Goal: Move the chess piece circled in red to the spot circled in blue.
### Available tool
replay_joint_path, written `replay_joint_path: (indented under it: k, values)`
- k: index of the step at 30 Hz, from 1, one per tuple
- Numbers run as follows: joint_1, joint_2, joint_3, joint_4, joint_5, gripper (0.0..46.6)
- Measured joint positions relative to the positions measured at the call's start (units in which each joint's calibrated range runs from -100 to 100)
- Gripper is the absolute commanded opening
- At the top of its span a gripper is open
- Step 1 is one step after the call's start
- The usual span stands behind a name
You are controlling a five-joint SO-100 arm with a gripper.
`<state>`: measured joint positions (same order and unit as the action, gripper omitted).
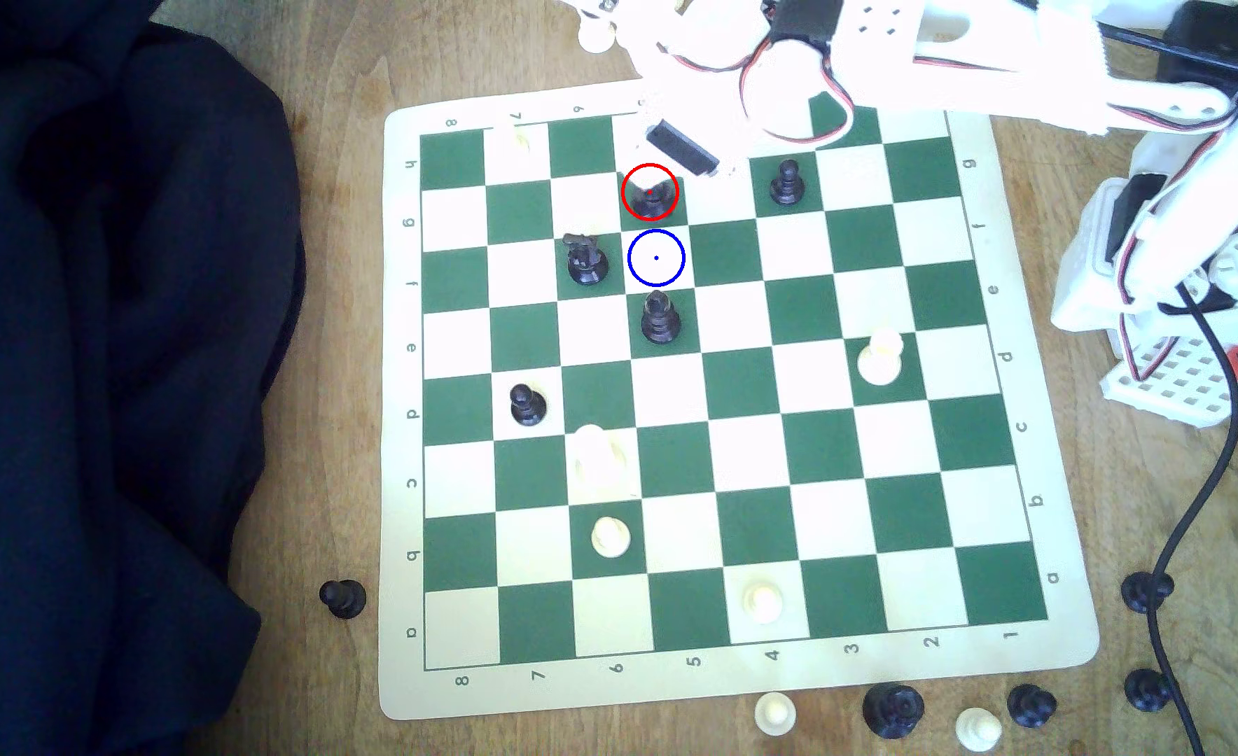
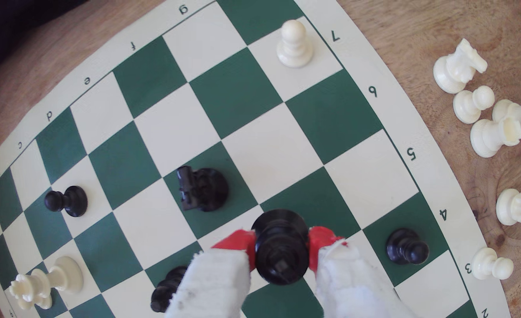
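Right now I have the gripper (image 2: 282,247) with its red-tipped, white-padded jaws pressed against both sides of the tall black crowned chess piece (image 2: 280,244), which is lifted off the red-ringed green square (image 1: 674,211) of the green-and-cream vinyl chessboard (image 1: 747,690). My worry is that the hold sits high near the head, so the base could swing and slip, or clip the black horse-headed knight (image 1: 585,260) beside the blue-ringed cream square (image 1: 656,257). Its long axis looks upright, crown pointing up toward my wrist camera.
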<state>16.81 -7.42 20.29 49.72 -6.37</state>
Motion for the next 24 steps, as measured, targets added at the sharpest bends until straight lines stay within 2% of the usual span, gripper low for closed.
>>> replay_joint_path:
  k: [5, 12, 16, 24]
  values:
    - [-2.8, -2.3, 0.4, 0.0, 0.4, 0.8]
    - [-5.0, -4.0, 7.3, -1.4, 0.5, 1.0]
    - [-4.9, -4.2, 10.9, -4.6, 0.5, 1.0]
    - [-4.8, -4.2, 11.0, -8.0, 0.5, 1.0]
